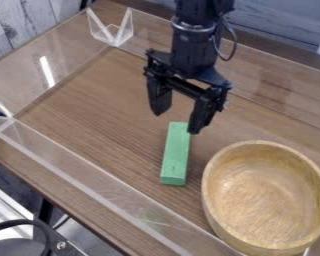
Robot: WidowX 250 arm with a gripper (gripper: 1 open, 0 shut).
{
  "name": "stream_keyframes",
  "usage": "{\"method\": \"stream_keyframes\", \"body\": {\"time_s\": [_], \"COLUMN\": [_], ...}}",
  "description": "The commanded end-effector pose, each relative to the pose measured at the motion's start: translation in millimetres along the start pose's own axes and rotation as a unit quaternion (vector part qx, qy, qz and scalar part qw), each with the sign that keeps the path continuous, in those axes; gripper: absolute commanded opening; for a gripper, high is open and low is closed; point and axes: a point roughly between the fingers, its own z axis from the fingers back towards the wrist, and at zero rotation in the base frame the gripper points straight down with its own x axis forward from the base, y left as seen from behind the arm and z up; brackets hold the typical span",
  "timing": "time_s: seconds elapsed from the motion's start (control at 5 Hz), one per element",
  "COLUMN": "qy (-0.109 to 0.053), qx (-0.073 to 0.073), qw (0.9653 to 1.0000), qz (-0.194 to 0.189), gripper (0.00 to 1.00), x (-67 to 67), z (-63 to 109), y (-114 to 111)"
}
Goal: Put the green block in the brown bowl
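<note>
Hovering gripper (pixel 180 111), jaws spread wide, holding nothing.
Just beneath it lies the green block (pixel 176 153); the brown bowl (pixel 267 195), below and right, holds nothing.

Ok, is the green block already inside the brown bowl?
No, the green block lies flat on the table left of the brown bowl, which is empty.

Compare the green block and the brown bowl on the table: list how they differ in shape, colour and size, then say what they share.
Shape: the green block is a flat straight bar; the brown bowl is round and hollow with a thick rim.
Colour: the block is plain bright green; the bowl is light tan with visible grain.
Size: the bowl is much wider than the block.
Both rest on the wooden table, apart from each other.
</note>
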Motion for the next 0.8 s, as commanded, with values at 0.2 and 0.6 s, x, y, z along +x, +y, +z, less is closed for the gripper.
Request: {"method": "stream_keyframes", "body": {"time_s": [0.2, 0.6], "qy": [-0.014, -0.003], "qx": [0.003, 0.003], "qw": [0.9999, 0.9999], "qz": [0.007, 0.012], "gripper": [1.0, 1.0], "x": [-0.2, -0.9], "z": [-3.0, -16.4], "y": [3.8, 3.2]}}
